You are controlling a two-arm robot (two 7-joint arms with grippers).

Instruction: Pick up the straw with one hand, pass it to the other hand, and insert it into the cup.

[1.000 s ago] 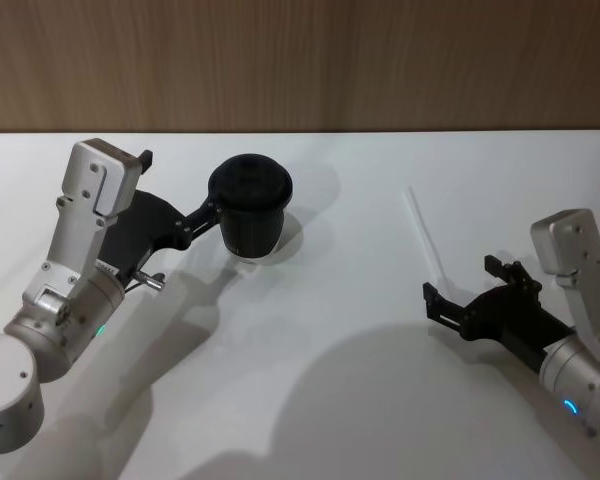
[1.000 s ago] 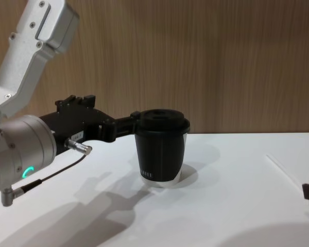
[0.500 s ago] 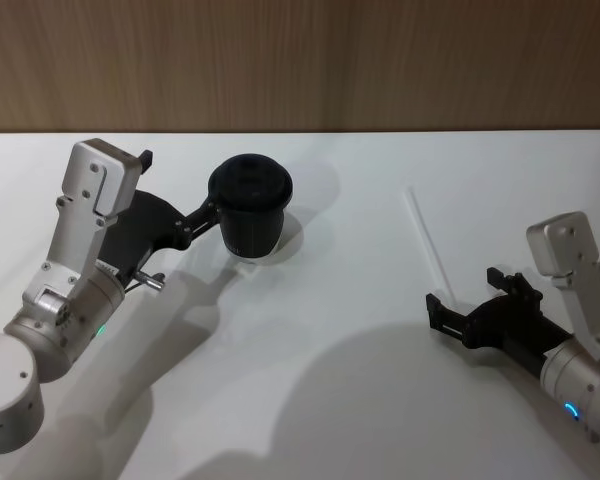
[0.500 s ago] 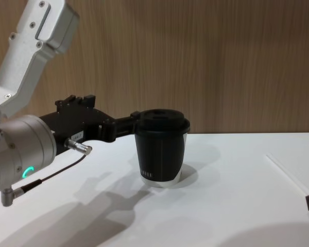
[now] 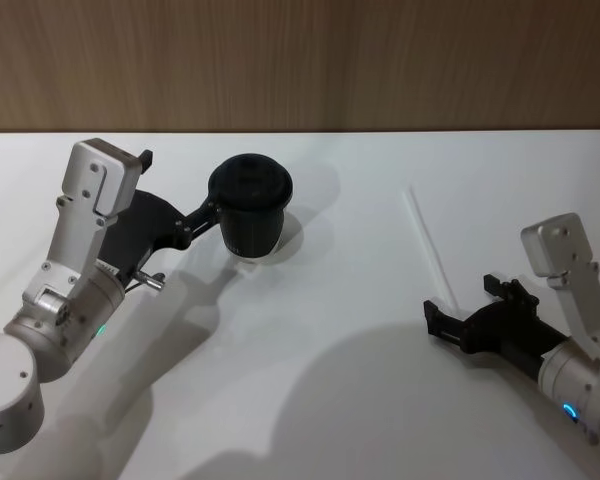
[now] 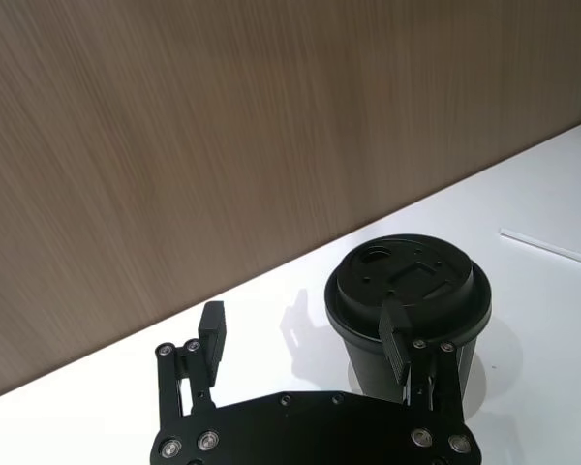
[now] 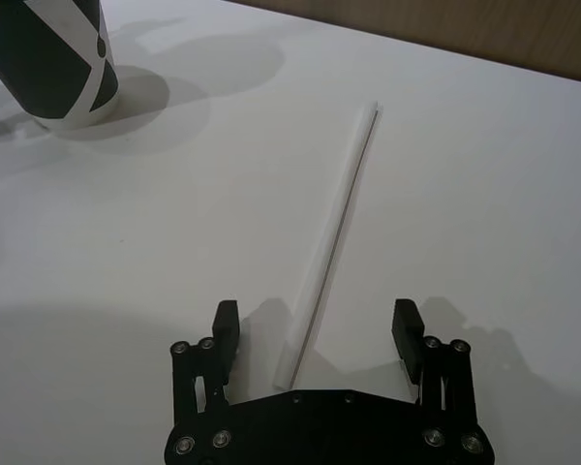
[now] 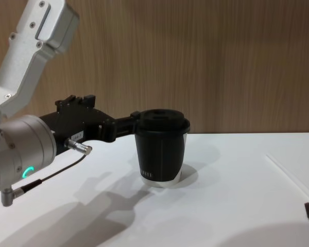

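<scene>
The right gripper (image 5: 463,302) has drawn back toward the robot, to the near end of the white straw (image 5: 427,240). The straw lies flat on the counter (image 5: 360,160), its length running straight away between the open jaws. The left gripper (image 6: 305,331), jaws open, sits at the lidded coffee cup (image 5: 250,205), well apart from the straw.

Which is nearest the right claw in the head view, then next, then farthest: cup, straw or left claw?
From the right claw:
1. straw, on the right, its near end inside the open claw.
2. cup, left of centre.
3. left claw, farther left, beside the cup.
</scene>
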